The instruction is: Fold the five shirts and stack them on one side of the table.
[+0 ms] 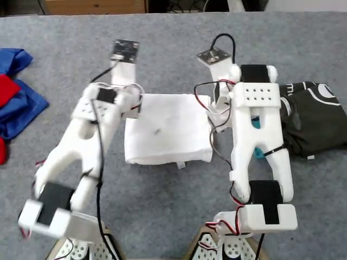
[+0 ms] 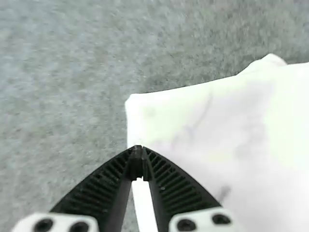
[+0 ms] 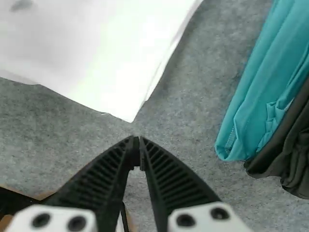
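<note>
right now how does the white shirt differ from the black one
The white shirt is a flat, neat rectangle; the black shirt is a lumpier bundle farther right. The white shirt lies alone; the black shirt overlaps a teal shirt. Both rest on the table.

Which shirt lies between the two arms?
The white shirt, folded flat. The blue shirt and red shirt lie beyond one arm, the black shirt and teal shirt beyond the other.

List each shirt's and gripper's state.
white shirt: folded, lying flat
black shirt: heaped loosely
teal shirt: partly under the black shirt
blue shirt: crumpled, unfolded
red shirt: crumpled against the blue shirt
left gripper: shut, at the white shirt's edge
right gripper: shut, beside the white shirt
</note>
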